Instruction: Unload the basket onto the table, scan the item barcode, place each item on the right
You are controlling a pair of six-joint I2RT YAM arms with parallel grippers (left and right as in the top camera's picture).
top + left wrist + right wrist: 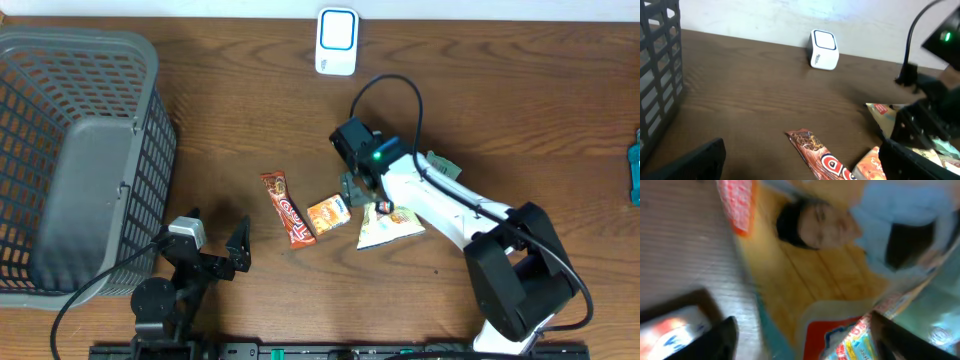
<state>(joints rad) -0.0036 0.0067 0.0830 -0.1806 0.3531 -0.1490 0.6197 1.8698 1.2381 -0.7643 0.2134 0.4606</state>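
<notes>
**A:** What sits nearest the robot?

**B:** The left gripper, on the near side of the long brown-and-red foil candy bar and to its left. Its jaws are spread wide with nothing between them, above the dark wooden bench.

**A:** And the thing to scan?

**B:** I take it to be the pale yellow printed plastic pouch, lying flat to the right of the candy bar. A small orange snack packet lies between the two. The right gripper hangs over the pouch's far end, just right of the candy bar. Its jaws stand apart, one at each side of the wrist view. That view is blurred, so I cannot tell whether the fingers touch the film yet.

**A:** How will it handle?

**B:** Light, soft and probably slippery, I'd guess. Pinched at a corner it may sag and fold. The flat sealed edge looks like the better hold, since it leaves both printed faces clear. No barcode shows, so it may need turning.

**A:** Farther off?

**B:** The white box-shaped scanner stands well beyond the candy bar, at the bench's far edge. The grey plastic mesh basket is far to the candy bar's left.
</notes>
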